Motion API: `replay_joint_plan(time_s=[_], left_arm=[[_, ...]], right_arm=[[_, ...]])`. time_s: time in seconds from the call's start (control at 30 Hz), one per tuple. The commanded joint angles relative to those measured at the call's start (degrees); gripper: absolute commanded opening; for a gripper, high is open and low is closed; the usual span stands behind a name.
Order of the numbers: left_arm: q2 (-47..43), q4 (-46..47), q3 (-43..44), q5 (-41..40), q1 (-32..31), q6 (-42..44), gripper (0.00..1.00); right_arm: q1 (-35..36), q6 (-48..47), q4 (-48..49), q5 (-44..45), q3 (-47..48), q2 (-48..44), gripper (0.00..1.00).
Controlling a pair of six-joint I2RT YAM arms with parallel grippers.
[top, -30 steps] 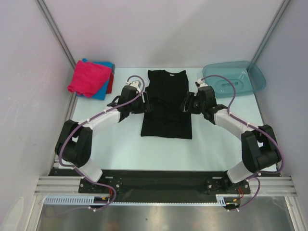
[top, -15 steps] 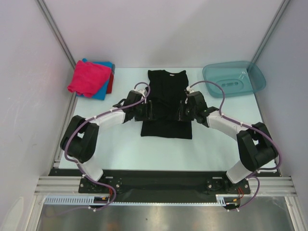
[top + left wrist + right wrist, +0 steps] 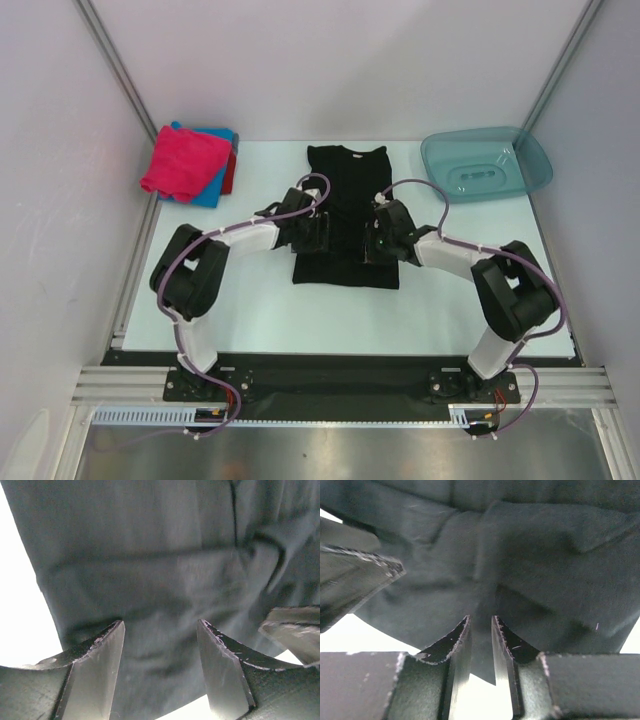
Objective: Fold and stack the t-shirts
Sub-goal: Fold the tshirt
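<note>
Black t-shirt [image 3: 345, 190], flat below right fingers [image 3: 459, 647]

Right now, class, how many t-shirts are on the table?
4: black one spread in the middle; pink, blue and red ones piled at the far-left corner. Others may hide underneath.

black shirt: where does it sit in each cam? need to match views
Top external: black shirt lies mid-table, centre of frame.
Left wrist: it fills nearly the whole frame.
Right wrist: it fills the upper frame.
Shared landmark: bright table beside the shirt's edge, at the left in left wrist and at the bottom in right wrist.
</note>
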Motion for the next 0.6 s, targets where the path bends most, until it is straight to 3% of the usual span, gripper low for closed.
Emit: replay_joint_plan(time_s=[0.0, 0.57], left_arm=[[2.9, -0.8, 5.4, -1.9, 0.0, 1.6, 0.66], [7.8, -3.0, 13.5, -6.5, 1.6, 3.5, 0.67]], right_arm=[[-0.7, -0.6, 1.2, 1.0, 3.0, 3.1, 0.28], [-5.8, -5.5, 2.9, 2.1, 12.5, 10.7, 0.31]])
